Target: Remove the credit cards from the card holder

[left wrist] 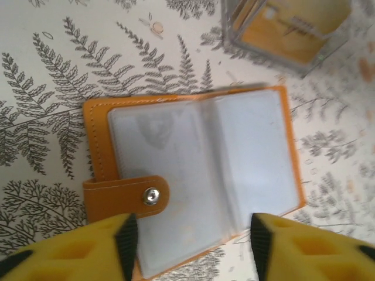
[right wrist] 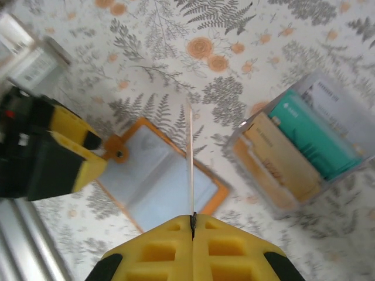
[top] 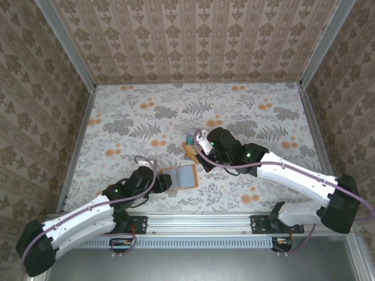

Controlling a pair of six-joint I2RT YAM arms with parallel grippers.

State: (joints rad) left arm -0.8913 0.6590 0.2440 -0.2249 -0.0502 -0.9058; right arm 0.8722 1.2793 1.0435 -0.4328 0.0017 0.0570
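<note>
The left arm is reaching from its base at the near-left corner of the counter (top: pixel 246 111), its forearm lying low and angled toward the middle. The left gripper (top: pixel 165 181) is pointing at the card holder (top: pixel 183 175), which is lying open and flat close to the near edge, a little left of centre. In the left wrist view, the left gripper (left wrist: pixel 190 240) is hovering over the near edge of the card holder (left wrist: pixel 199 170) with its jaws standing apart and gripping nothing. The grey-blue pockets are facing up, and the orange snap tab (left wrist: pixel 126 198) is sticking out on one side.

The right arm is stretching from the near-right corner across toward the counter's middle, with its wrist bent down. The right gripper (top: pixel 196 151) is sitting just beyond the card holder, beside a clear box (top: pixel 189 143). In the right wrist view, the jaws of the right gripper (right wrist: pixel 192 225) are pressing together on a thin card (right wrist: pixel 190 158), which is showing edge-on and standing upright above the card holder (right wrist: pixel 158 181).

The clear box (right wrist: pixel 246 134) is resting to the side, apart from the holder. It is carrying a teal card (right wrist: pixel 310 140), an orange-tan card (right wrist: pixel 281 161) and a pale card (right wrist: pixel 345 111), all leaning side by side.
</note>
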